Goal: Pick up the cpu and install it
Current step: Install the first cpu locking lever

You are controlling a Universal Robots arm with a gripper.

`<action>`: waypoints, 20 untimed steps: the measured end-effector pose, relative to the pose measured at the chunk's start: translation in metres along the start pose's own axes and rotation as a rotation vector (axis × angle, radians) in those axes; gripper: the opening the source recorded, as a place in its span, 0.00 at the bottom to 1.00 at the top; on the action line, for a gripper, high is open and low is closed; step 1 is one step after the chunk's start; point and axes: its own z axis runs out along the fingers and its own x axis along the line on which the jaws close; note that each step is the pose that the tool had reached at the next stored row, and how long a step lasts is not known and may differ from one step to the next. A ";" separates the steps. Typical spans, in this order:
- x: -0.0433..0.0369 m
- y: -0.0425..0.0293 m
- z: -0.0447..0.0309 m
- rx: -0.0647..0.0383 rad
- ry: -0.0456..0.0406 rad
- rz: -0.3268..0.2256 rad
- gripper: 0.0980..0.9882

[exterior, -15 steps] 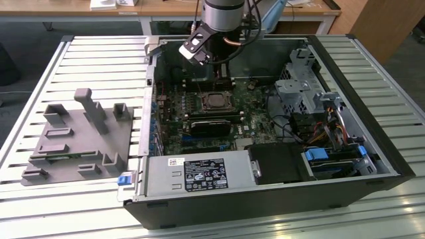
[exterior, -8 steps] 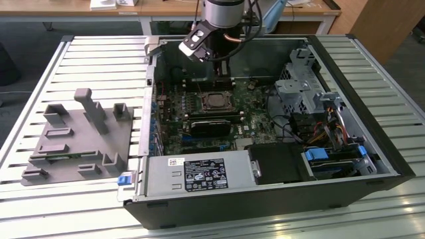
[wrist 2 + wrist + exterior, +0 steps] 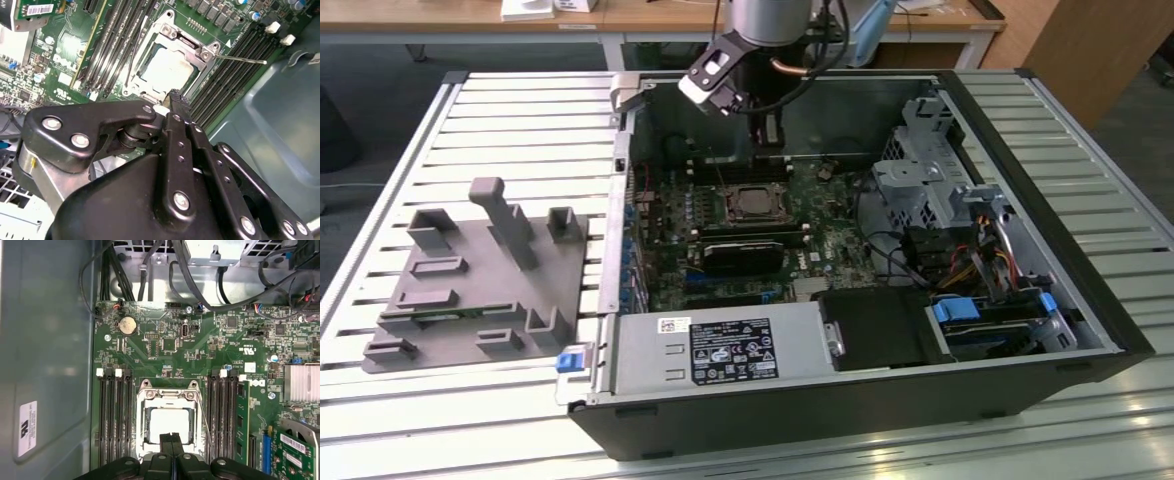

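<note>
**Closed hand over the socketed cpu**

The hand (image 3: 172, 437), a black assembly of bolted links, hangs inside the open computer case (image 3: 854, 420). Its two narrow fingertips are pressed together with nothing visible between them. The cpu (image 3: 170, 421), a flat square with a matt silvery-grey top, lies within the bright metal socket frame (image 3: 167, 390) on the green motherboard (image 3: 165, 355). Rows of long black memory slots (image 3: 112, 415) flank it on either side. In the first wrist view the fingertips overlap the near edge of the chip; whether they touch it cannot be told.

In the second wrist view a thin wire lever (image 3: 245, 60) juts out from the frame, seemingly unlatched.

Probable hazards:
- A chip seated slightly askew could be forced against the socket contacts beneath it if the hand pressed down.
- The hard fingertips could scratch the smooth lid.
- The bulky linkage could catch the lever or the slot clips.

The case rests on a ribbed, slatted metal counter (image 3: 520, 110), beside a grey plastic fixture (image 3: 467, 290) with upright posts.
</note>
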 end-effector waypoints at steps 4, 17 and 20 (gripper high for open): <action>0.0000 0.0001 -0.0063 0.000 -0.0001 0.000 0.01; 0.0000 0.0000 -0.0089 0.000 0.0027 -0.116 0.01; 0.0000 -0.0001 -0.0083 0.000 0.0039 -0.170 0.01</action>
